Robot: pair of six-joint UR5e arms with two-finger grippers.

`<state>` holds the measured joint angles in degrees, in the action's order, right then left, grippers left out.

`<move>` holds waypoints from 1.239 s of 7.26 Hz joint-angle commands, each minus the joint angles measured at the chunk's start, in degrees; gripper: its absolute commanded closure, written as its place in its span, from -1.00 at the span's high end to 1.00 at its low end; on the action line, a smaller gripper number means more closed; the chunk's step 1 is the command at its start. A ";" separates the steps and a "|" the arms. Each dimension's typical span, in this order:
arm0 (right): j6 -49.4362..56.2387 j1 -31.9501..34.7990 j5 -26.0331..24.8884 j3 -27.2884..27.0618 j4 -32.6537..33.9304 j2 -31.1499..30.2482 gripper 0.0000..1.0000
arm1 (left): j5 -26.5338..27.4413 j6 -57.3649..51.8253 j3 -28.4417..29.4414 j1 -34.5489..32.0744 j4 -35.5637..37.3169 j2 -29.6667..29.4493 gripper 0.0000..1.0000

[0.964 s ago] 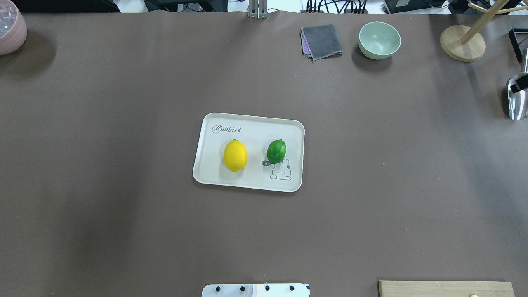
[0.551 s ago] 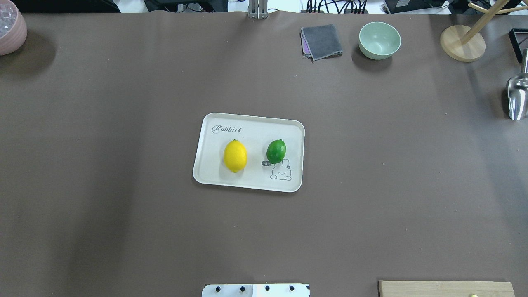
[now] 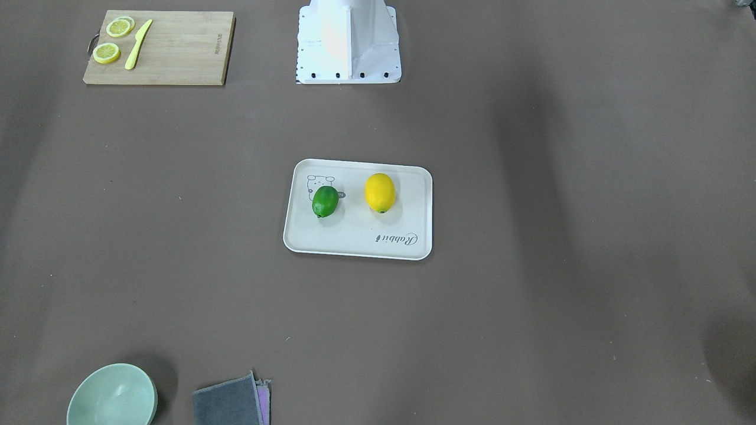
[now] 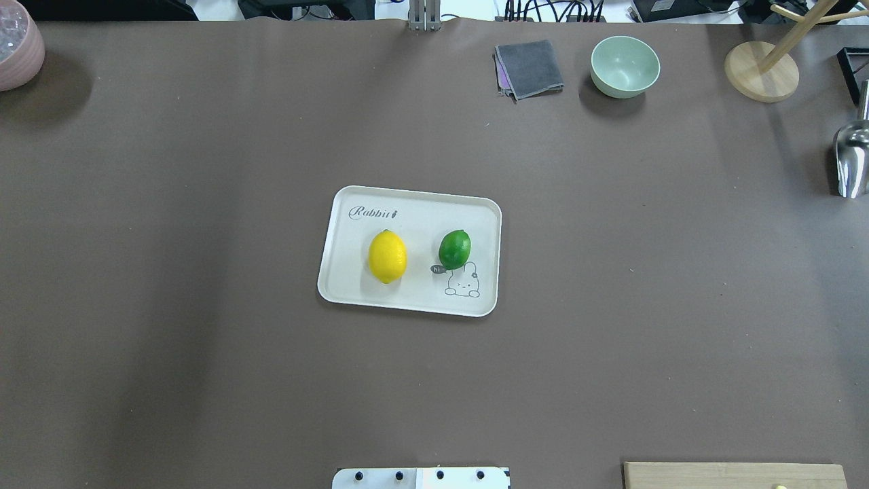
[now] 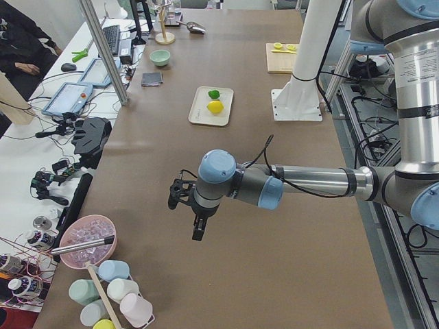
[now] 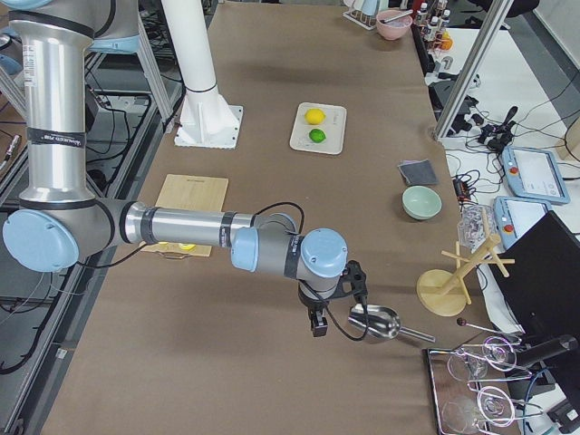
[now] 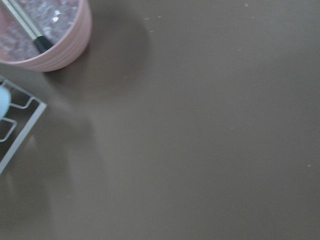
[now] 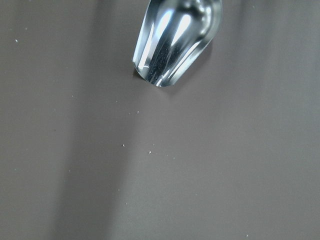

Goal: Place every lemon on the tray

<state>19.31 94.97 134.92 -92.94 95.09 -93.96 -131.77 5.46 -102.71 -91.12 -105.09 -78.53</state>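
Left pincer (image 5: 196,229) hangs over bare tabletop (image 4: 204,305) nr the pink bowl (image 4: 17,47), fingers pointing down. It shows only in the side cam, so can't tell if spread or pressed together. Right pincer (image 6: 317,324) hangs just beside the metal scoop (image 4: 852,163), not touching it. Side cam only again, state can't be told.

Clock dirs as per overhead view, 12 = far edge. Tray (image 4: 414,204) sits mid-tabletop, long side running 9–3. Both lemons lie on it, well apart from each other. Yellow lemon (image 4: 387,256) is in the 9 o'clock half, green lemon (image 4: 454,248) in the 3 o'clock half, each w/ long axis approx 12–6. Green one covers the top of the rabbit drawing; "Rabbit" script is at the tray's 11 o'clock corner.

Grey cloth (image 4: 529,68) and pale green bowl (image 4: 624,66) are at 1 o'clock from tray, nr far edge. Wooden stand (image 4: 760,71) and scoop are at 2 o'clock, pink bowl at 10. Cutting board (image 3: 171,53) is at 5 o'clock by the near edge, w/ lemon slices (image 3: 120,26) and a yellow knife (image 3: 137,44) on it.
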 commanded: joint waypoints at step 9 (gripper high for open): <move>-0.68 -0.40 0.08 -0.40 -0.17 -0.52 1.00 | -0.16 0.26 0.66 -0.03 0.41 0.13 0.96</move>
<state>18.64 94.57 134.98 -93.29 94.95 -94.52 -131.92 5.71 -102.35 -91.14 -104.83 -78.40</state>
